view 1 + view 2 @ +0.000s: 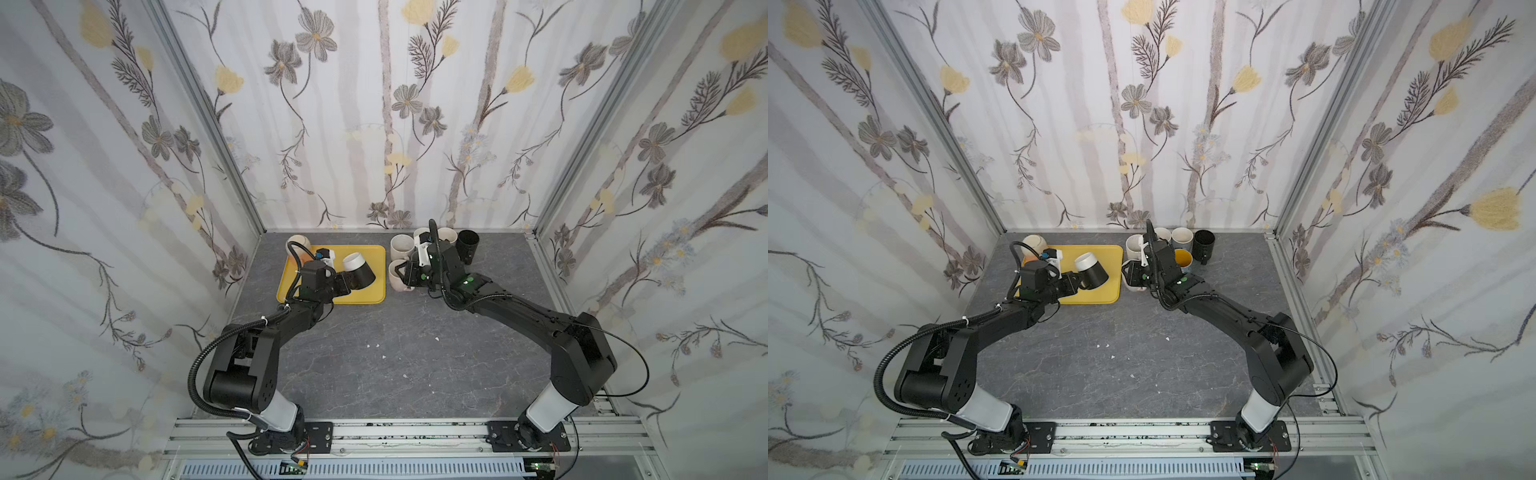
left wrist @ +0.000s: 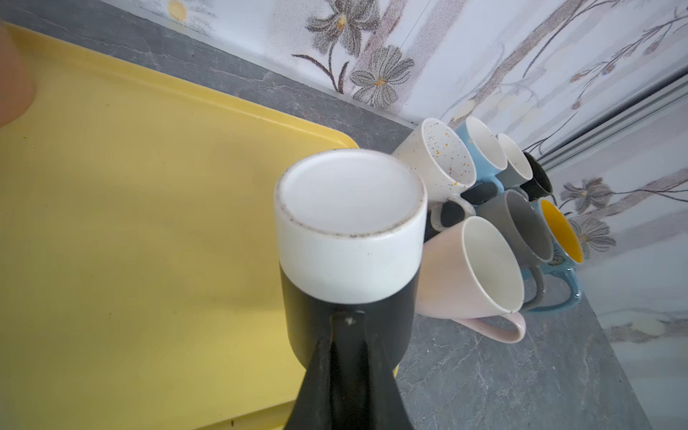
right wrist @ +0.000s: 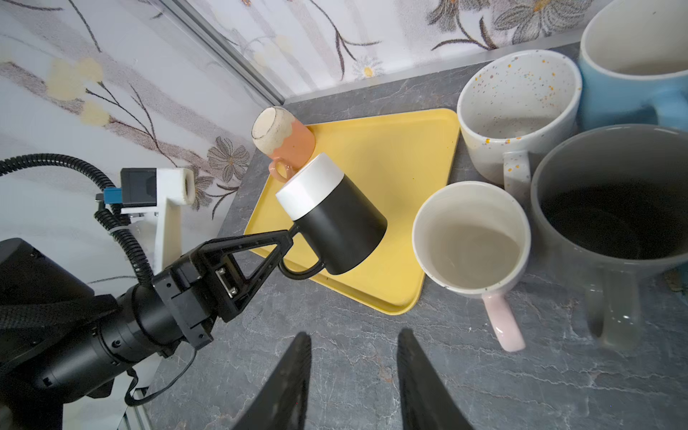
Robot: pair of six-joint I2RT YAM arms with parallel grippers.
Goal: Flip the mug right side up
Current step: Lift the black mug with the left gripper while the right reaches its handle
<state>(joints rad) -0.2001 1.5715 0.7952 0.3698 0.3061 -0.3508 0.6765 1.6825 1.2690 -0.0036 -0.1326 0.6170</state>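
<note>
At centre-left of a top view, the black-and-white ceramic mug (image 1: 359,270) is held tilted over the yellow plastic tray (image 1: 365,296), its handle pinched by the closed left gripper (image 3: 292,233); the right gripper (image 3: 353,376) is seen partly open, holding nothing

- Grey marbled worktop (image 1: 415,365) is carrying everything.
- Yellow tray (image 1: 374,266) is lying on it at back left.
- Cluster of upright mugs (image 3: 517,111) is standing just beside the tray.
- White specks (image 1: 376,345) are lying mid-surface.

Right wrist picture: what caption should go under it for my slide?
Left gripper tilts the black-and-white mug by its handle above the yellow tray.
</note>
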